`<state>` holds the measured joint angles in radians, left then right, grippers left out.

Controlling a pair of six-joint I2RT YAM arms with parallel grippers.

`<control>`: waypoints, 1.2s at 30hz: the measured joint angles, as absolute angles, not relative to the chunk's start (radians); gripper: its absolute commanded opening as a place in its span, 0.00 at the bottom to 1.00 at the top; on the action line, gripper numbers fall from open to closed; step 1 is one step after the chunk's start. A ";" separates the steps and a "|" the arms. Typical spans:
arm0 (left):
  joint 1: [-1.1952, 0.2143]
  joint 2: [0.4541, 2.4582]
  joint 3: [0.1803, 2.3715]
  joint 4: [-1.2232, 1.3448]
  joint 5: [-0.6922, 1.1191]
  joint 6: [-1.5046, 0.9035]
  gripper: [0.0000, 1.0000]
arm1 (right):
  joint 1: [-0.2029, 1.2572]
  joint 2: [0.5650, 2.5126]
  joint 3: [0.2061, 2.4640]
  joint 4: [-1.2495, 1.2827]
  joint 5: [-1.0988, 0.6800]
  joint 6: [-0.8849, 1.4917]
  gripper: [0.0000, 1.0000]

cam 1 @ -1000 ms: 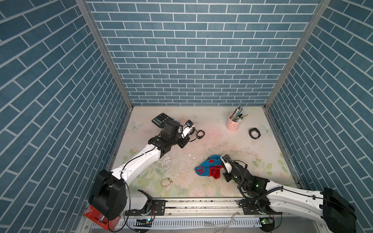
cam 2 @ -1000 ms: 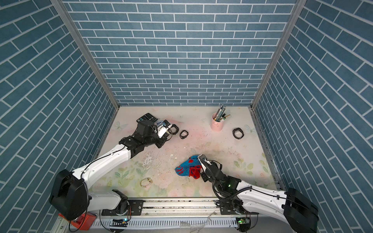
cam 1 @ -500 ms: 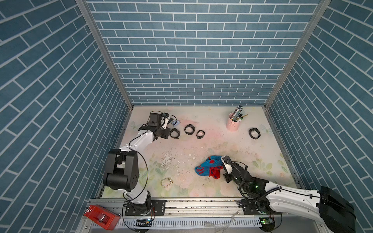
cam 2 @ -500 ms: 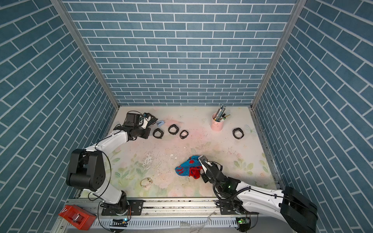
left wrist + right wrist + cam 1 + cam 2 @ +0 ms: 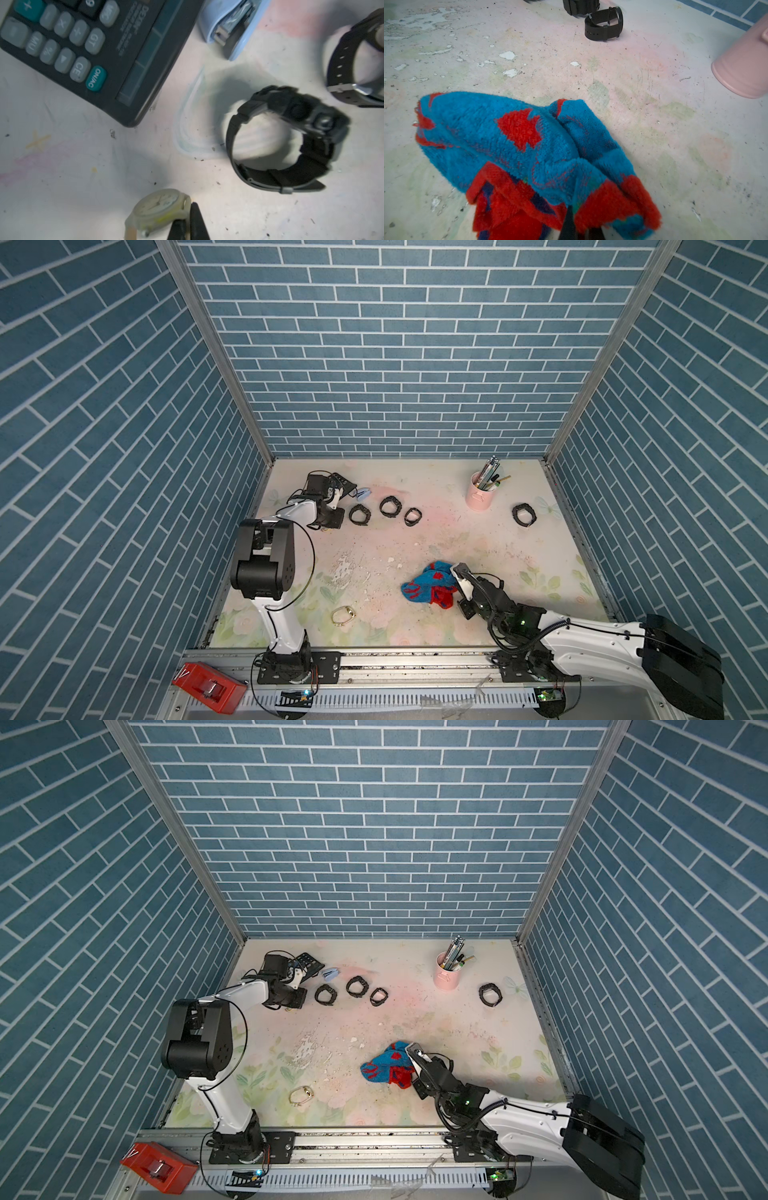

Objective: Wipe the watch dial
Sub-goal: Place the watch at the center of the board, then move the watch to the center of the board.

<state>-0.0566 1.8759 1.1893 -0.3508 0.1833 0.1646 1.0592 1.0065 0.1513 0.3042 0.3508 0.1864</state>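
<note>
While the left gripper (image 5: 187,217) pinches a pale watch (image 5: 159,204), seemingly by its strap, at ten o'clock on the table (image 5: 478,539), the right gripper (image 5: 579,226) clamps the blue-red cloth (image 5: 508,133) near five o'clock, well apart.

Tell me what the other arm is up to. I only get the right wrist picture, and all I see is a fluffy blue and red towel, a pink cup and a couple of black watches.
Observer: The left gripper is shut on a pale watch with a light dial, near the back left corner.
Operator: Is anything lying beside it?
Observer: A dark calculator lies right by it.
Operator: Are there more watches than my two?
Observer: Yes, a fourth black watch lies alone to the right of the pink cup.
</note>
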 measured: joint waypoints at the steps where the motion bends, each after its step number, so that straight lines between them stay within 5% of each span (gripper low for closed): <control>1: -0.055 1.891 1.189 -0.350 0.184 0.165 0.05 | 1.059 1.012 0.152 0.305 0.350 0.186 0.00; 17: -0.050 1.881 1.168 -0.330 0.218 0.146 0.37 | 1.059 1.100 0.181 0.323 0.339 0.186 0.00; 32: -0.116 1.374 0.902 -0.195 0.115 0.072 0.47 | 1.057 1.131 0.205 0.360 0.340 0.137 0.00; 34: -0.178 1.277 0.826 -0.151 0.096 0.044 0.71 | 1.053 1.140 0.209 0.373 0.344 0.128 0.00; 35: -0.208 1.229 0.796 -0.135 0.088 0.017 0.98 | 1.051 1.148 0.214 0.378 0.345 0.125 0.00; 36: -0.226 1.188 0.773 -0.121 0.075 -0.009 1.00 | 1.049 1.157 0.219 0.387 0.347 0.122 0.00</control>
<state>-0.2260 1.1881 0.7731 -0.1215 0.0753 -0.0093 1.0489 1.1572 0.2192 0.3866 0.3470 0.1219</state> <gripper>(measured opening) 0.769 0.062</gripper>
